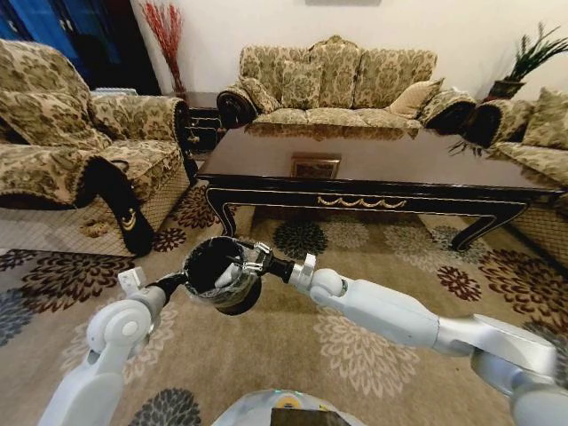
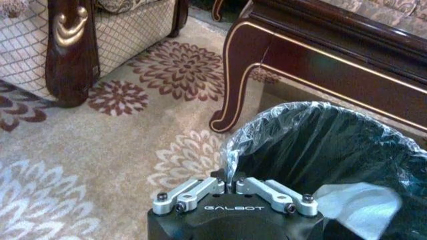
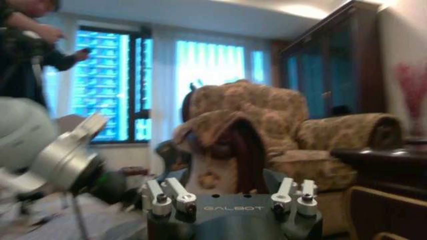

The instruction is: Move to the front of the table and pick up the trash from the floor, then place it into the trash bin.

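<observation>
The left claw (image 2: 230,187) is pinched shut on the liner-covered rim of the trash bin (image 1: 216,271), held above the carpet before the bench (image 1: 373,164); the bin looks light, its liner slippery, while the right claw (image 3: 230,192) stands spread at its rim.

My arms: glossy white shells, rounded joints, black wrist sections. Left gripper (image 2: 230,192) and right gripper (image 3: 230,200): black housing with white "GALBOT" lettering, silver machined finger links, dark hex bolts at the pivots. Silver flanged collar behind the right wrist. Base by the table (image 1: 373,169): white rim, dark panel.
</observation>
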`<state>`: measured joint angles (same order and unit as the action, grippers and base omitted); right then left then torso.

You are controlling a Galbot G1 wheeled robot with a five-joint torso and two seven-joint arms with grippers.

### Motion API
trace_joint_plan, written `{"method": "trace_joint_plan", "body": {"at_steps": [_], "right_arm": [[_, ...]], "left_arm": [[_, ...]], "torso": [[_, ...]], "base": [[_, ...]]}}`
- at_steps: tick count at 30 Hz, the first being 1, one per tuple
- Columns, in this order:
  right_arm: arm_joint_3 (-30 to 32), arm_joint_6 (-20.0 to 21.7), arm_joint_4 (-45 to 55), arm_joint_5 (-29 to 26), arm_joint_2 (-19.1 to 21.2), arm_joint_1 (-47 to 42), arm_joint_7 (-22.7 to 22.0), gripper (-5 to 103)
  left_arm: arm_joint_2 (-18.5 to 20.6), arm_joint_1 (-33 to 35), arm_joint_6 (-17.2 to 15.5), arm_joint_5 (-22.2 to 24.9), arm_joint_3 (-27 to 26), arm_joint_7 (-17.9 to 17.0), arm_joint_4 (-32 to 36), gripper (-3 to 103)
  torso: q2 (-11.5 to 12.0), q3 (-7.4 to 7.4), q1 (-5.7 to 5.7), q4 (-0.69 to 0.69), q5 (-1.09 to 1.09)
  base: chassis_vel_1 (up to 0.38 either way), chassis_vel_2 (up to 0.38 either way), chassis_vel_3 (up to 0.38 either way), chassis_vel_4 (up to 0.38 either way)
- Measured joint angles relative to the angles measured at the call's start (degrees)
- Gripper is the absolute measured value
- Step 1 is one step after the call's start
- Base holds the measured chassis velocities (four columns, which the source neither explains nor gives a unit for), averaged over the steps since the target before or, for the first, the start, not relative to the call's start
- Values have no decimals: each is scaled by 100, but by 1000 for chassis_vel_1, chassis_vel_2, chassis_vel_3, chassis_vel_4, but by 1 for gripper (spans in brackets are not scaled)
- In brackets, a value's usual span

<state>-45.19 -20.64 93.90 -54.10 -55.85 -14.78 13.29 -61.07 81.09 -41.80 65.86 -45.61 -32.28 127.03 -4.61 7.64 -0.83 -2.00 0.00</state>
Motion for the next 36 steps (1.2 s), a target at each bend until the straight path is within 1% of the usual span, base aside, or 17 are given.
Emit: {"method": "trace_joint_plan", "body": {"at_steps": [2, 3, 4, 5, 6, 7, 8, 9, 12, 16, 21, 28, 29, 31, 32, 33, 36], "right_arm": [[232, 19, -63, -45, 26, -82, -362, 87], [316, 20, -116, -14, 30, -122, -609, 87], [432, 31, -209, 101, 37, -177, -1022, 93], [432, 31, -209, 101, 37, -177, -1022, 93], [487, 45, -253, 178, 40, -206, -1233, 97], [584, 86, -334, 333, 45, -267, -1604, 99], [696, 190, -427, 531, 57, -353, -2115, 100], [696, 190, -427, 531, 57, -353, -2115, 100], [824, 457, -472, 714, 77, -549, -2966, 100], [838, 489, -614, 822, 34, -686, -3255, 100], [846, 411, -794, 935, -29, -772, -3256, 100], [956, 389, -838, 959, -20, -910, -3238, 100], [967, 389, -838, 963, -13, -934, -3234, 100], [973, 389, -838, 966, -10, -947, -3233, 100], [976, 389, -838, 968, -11, -952, -3233, 100], [981, 389, -839, 968, -11, -955, -3233, 100], [985, 395, -870, 967, -38, -936, -3245, 100]], "left_arm": [[-7, 19, 0, -27, 62, 2, -82, 3], [-12, 24, 0, -55, 109, 3, -122, 3], [-27, 24, 0, -105, 191, 13, -200, 3], [-27, 24, 0, -105, 191, 13, -200, 3], [-38, 19, 0, -120, 230, 14, -235, 3], [-64, -5, 0, -139, 325, 17, -320, 3], [-108, -61, 4, -152, 474, 15, -469, 3], [-108, -61, 4, -152, 474, 15, -469, 3], [-175, -195, 53, -181, 888, -7, -846, 3], [-217, -268, 144, -399, 1190, 109, -1172, 3], [-277, -387, 293, -712, 1360, 215, -1479, 3], [-317, -511, 381, -824, 1560, 185, -1673, 3], [-313, -507, 399, -829, 1584, 151, -1664, 1], [-300, -489, 408, -821, 1606, 123, -1636, 3], [-293, -477, 409, -813, 1616, 101, -1616, 8], [-275, -459, 409, -799, 1623, 59, -1582, 8], [-195, -404, 385, -691, 1609, -123, -1395, 24]], "torso": [[0, 0, 0, -2, -1], [0, 0, 0, -1, -1], [0, 0, 0, -1, -1], [0, 0, 0, -1, -1], [0, 0, 0, -1, -1], [0, 0, 0, -1, 0], [0, 0, 0, 0, -1], [0, 0, 0, 0, -1], [0, 0, 0, 2, -1], [0, 0, 0, 1, 0], [0, 0, 0, -2, -2], [0, 0, 0, 0, -4], [0, 0, 0, 0, -2], [0, 0, 0, 0, 0], [0, 0, 0, 1, 2], [0, 0, 0, 2, 2], [0, 0, 0, 1, 1]], "base": [[0, 0, 0, 0], [0, 0, 0, 0], [0, 0, 0, 0], [0, 0, 0, 0], [0, 0, 0, 0], [0, 0, 0, 0], [0, 0, 0, 0], [0, 0, 0, 0], [0, 0, 0, 0], [0, 0, 0, 0], [0, 0, 0, 0], [0, 0, 0, 0], [0, 0, 0, 0], [0, 0, 0, 0], [0, 0, 0, 0], [0, 0, 0, 0], [0, 0, 0, 0]]}}
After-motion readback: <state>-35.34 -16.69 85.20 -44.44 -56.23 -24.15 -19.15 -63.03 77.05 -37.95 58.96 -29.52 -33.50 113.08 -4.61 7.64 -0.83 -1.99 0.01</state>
